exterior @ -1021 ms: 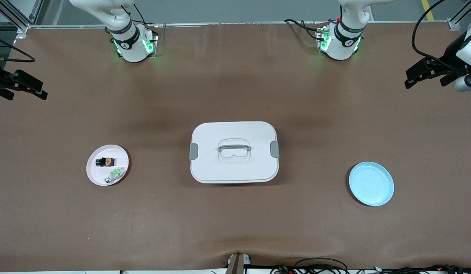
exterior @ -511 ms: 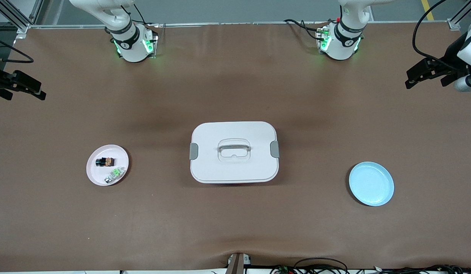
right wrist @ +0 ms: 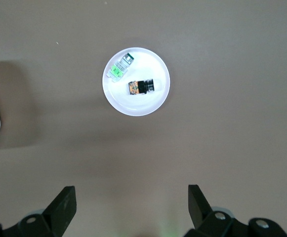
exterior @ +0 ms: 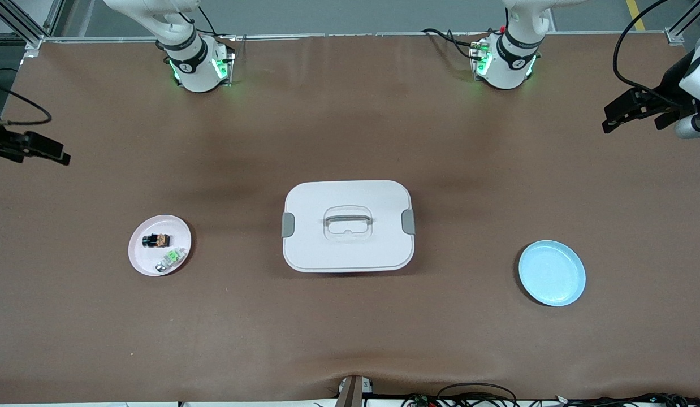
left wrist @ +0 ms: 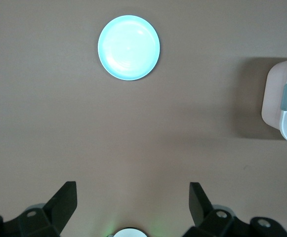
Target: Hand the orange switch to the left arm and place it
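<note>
Tabletop [exterior: 350,113]: brown mat, with both arm bases along the edge farthest from the front camera.

Box [exterior: 348,225]: white, lidded, grey handle on top and grey clips at its two ends; stands at the middle of the tabletop.

Pink plate [exterior: 141,257]: toward the right arm's end, well apart from the box. On it lies the orange switch [exterior: 156,240], on its side, and just beside it, nearer the front camera, a green-and-white component [exterior: 170,259]. The two do not touch.

Blue plate [exterior: 552,273]: toward the left arm's end, well apart from the box.

Right gripper [right wrist: 132,210]: up in the air over bare mat at the right arm's end, fingers [right wrist: 64,205] spread wide, holding nothing.

Left gripper [left wrist: 133,207]: aloft over bare mat at the left arm's end, fingers [left wrist: 198,202] spread wide, holding nothing.
</note>
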`<move>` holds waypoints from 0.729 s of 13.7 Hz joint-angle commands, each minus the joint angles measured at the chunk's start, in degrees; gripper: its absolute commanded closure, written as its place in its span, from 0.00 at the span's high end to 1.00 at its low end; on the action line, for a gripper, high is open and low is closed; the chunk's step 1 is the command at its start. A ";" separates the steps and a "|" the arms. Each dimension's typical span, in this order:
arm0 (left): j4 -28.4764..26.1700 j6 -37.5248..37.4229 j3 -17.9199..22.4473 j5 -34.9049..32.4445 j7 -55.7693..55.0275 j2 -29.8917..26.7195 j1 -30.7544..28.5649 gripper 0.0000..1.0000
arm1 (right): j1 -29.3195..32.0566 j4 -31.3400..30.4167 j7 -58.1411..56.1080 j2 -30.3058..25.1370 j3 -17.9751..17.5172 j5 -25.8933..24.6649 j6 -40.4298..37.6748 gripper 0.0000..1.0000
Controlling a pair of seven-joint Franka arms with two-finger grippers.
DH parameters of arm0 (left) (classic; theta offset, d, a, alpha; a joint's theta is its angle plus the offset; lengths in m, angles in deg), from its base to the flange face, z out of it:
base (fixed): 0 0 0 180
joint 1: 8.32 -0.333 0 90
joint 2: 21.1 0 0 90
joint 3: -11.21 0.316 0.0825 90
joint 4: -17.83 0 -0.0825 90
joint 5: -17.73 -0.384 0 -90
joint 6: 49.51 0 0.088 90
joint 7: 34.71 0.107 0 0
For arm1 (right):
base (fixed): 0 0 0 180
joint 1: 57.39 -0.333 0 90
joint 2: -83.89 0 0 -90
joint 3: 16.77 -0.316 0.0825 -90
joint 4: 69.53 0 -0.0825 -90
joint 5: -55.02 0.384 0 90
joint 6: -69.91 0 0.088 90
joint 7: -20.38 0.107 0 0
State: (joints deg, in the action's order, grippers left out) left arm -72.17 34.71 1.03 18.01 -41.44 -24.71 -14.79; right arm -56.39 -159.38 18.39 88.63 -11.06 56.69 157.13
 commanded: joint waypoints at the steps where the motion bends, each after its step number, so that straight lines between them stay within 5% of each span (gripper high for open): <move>1: 0.70 -0.64 -0.54 -1.07 0.22 0.80 -0.29 1.00 | 0.67 1.70 -0.47 1.94 -0.35 -0.44 -0.21 1.00; 10: -0.26 -0.64 -0.54 -1.07 0.49 0.01 -0.38 1.00 | 1.20 -1.46 -0.47 6.25 -0.44 0.44 9.09 1.00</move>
State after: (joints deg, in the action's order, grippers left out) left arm -72.24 34.71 1.01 18.01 -41.43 -24.04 -14.78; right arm -55.17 -159.50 18.38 94.54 -11.14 56.76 163.68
